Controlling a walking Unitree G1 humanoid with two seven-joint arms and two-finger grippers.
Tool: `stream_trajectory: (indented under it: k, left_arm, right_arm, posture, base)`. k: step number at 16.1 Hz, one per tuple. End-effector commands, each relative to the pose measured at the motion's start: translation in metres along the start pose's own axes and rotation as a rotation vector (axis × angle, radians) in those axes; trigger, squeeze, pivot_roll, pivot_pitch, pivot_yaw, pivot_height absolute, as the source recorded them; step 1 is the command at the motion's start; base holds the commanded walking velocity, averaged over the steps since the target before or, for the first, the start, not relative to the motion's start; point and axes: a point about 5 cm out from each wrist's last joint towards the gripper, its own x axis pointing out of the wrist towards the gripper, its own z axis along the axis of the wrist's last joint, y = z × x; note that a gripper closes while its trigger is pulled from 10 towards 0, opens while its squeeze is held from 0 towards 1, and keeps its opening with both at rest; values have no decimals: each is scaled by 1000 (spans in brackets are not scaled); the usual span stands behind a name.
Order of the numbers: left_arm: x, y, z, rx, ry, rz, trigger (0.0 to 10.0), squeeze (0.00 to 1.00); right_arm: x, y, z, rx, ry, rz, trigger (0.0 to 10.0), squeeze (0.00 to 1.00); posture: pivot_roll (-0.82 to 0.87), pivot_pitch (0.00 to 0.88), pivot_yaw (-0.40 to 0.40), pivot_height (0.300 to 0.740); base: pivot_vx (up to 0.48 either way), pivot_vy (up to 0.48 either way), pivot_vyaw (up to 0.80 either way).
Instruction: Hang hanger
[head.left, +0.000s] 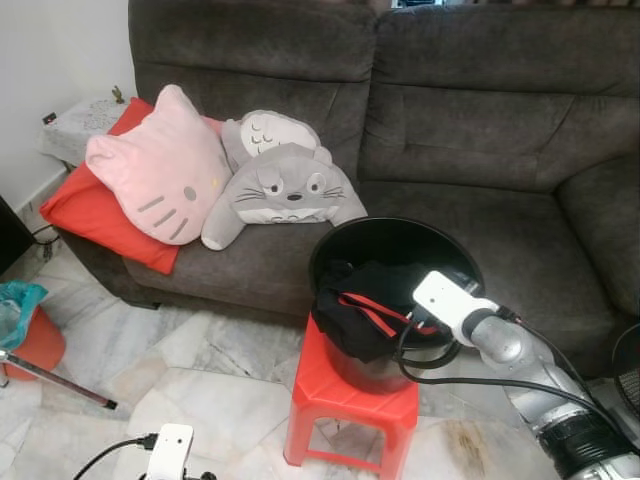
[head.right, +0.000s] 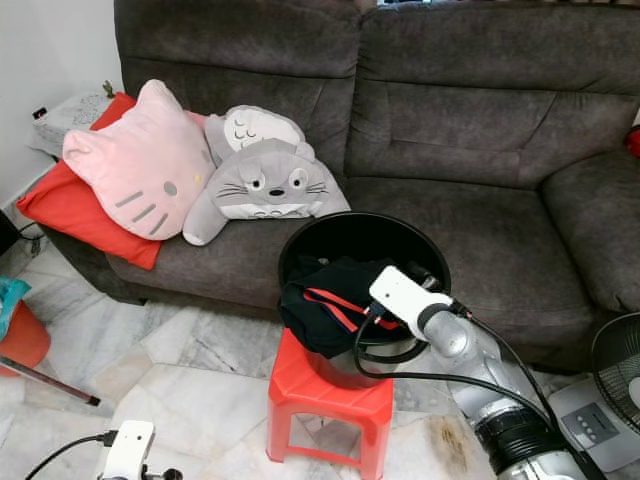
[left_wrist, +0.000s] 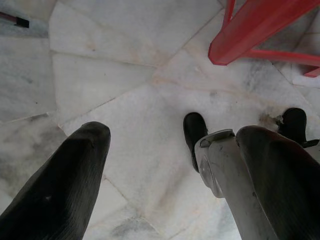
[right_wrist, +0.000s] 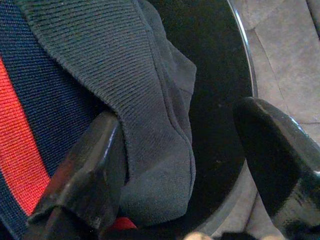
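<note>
A home living room: a dark grey fabric sofa (head.left: 420, 130) carrying a pink cat-face cushion (head.left: 160, 180), a grey plush character pillow (head.left: 285, 190) and a red cushion (head.left: 95, 205), above a white marble-tiled floor (head.left: 200, 370) with a red plastic stool (head.left: 350, 400).

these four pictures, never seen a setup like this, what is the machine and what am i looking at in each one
A walking humanoid robot with two silver arms, each ending in two long black fingers. The two wide pictures come from cameras in its head, looking down at a dark grey sofa. On a red plastic stool stands a round black bucket with a dark garment with a red stripe draped over its rim. The right gripper reaches into the bucket. Its wrist camera shows its fingers open around a fold of that garment, nothing gripped yet. The left gripper hangs open over the marble floor. I see no hanger.
</note>
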Motion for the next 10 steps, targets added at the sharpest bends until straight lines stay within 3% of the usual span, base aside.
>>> stream_trajectory:
  k: [1,6,10]
  left_arm:
    - [0,1,-2,22,9,-2,10000,0]
    - [0,1,-2,21,7,0,10000,0]
    - [0,1,-2,23,9,-6,10000,0]
  right_arm:
    - [3,-7,8,-10,-25,-32,10000,0]
    - [6,-15,20,-17,-85,-83,10000,0]
    - [9,-3,1,-16,40,1,10000,0]
  posture:
    - [18,0,21,732]
    - [18,0,20,732]
    - [19,0,21,732]
  base:
    - [0,0,0]
    - [0,0,0]
    - [0,0,0]
